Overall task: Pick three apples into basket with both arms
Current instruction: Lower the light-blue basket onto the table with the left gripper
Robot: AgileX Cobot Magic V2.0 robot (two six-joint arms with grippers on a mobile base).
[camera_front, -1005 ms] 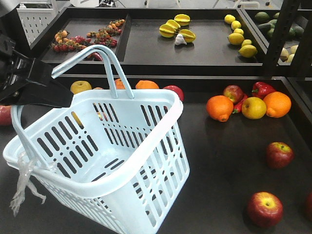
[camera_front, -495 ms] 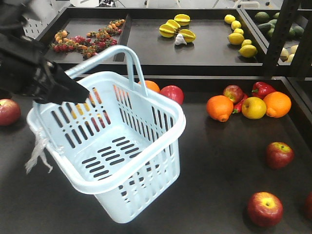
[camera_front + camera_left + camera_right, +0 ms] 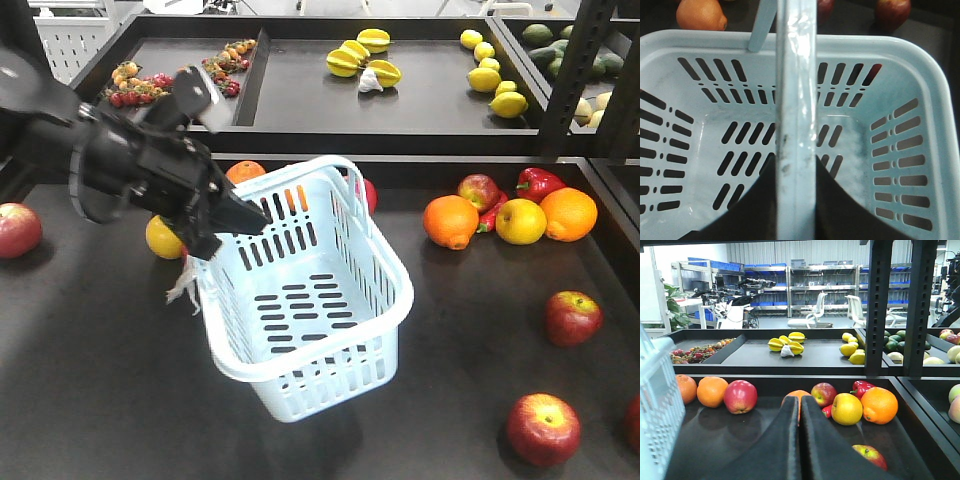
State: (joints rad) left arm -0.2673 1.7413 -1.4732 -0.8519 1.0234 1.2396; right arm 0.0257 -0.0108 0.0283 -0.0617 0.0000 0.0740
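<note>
The pale blue basket (image 3: 395, 290) hangs tilted over the dark table, and its handle (image 3: 796, 90) runs between the jaws of my left gripper (image 3: 250, 215) (image 3: 796, 165), which is shut on it. Nothing lies inside the basket (image 3: 890, 80). Red apples rest at the far left (image 3: 20, 228), behind the basket (image 3: 367, 190), and at the right (image 3: 573, 317) (image 3: 543, 428). My right gripper (image 3: 800, 402) is shut on nothing, low over the table, with apples ahead of it (image 3: 740, 396) (image 3: 823, 392) and one beside it (image 3: 867, 456). It is out of the front view.
Oranges (image 3: 451, 221) (image 3: 567, 213), a yellow apple (image 3: 521, 221), a red pepper (image 3: 538, 183) and another red apple (image 3: 479, 190) cluster at the back right. A yellow fruit (image 3: 163, 238) lies under my left arm. A raised shelf (image 3: 420, 110) with lemons and starfruit runs behind; a black post (image 3: 879, 305) stands right.
My left arm has swung toward the table's middle, carrying the basket rightward and away from the camera. The fruit on the table has stayed put.
</note>
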